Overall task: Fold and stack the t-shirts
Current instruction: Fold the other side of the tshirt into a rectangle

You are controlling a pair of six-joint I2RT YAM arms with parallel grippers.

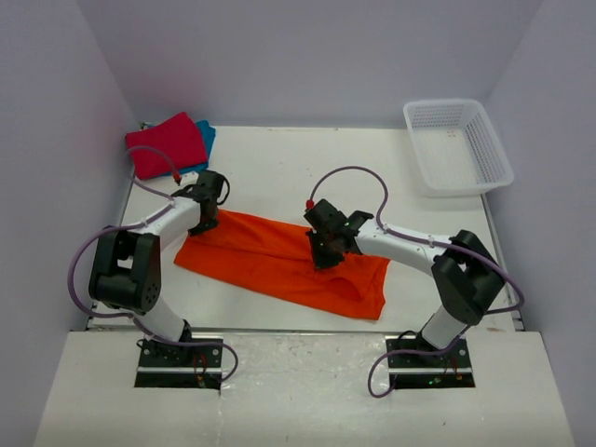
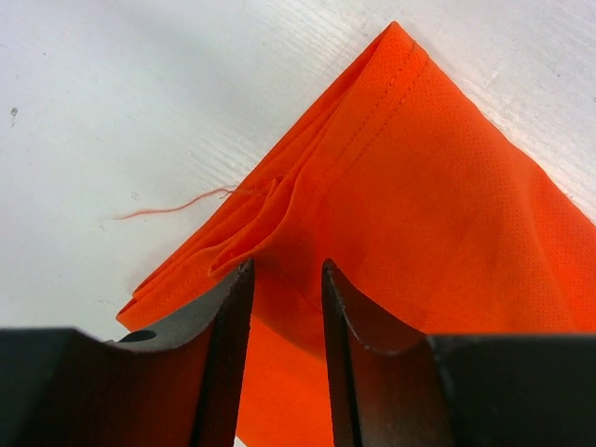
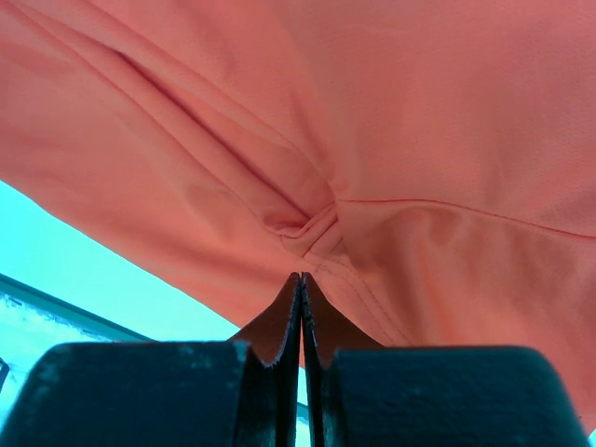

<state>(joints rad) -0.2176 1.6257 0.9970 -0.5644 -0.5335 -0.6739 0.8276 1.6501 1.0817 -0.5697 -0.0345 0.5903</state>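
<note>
1. Nearest the arm bases, the orange t-shirt [image 1: 270,263] lies as a long band on the white desk [image 1: 279,168], slanting from the left, farther back, to the right, nearer.
2. The right claw [image 3: 301,277], jaws pressed together, is empty, just over the shirt beside a puckered fold near the shirt's middle.
3. The left claw [image 2: 287,270] sits at the shirt's left corner, jaws apart, with orange cloth showing in the gap. A loose orange thread [image 2: 172,205] trails onto the desk beside it.
4. Farther back, in the far left corner, the red t-shirt [image 1: 166,144] rests on the teal t-shirt [image 1: 207,136], of which only an edge shows.
5. In the far right corner stands a white lattice basket [image 1: 445,104].
</note>
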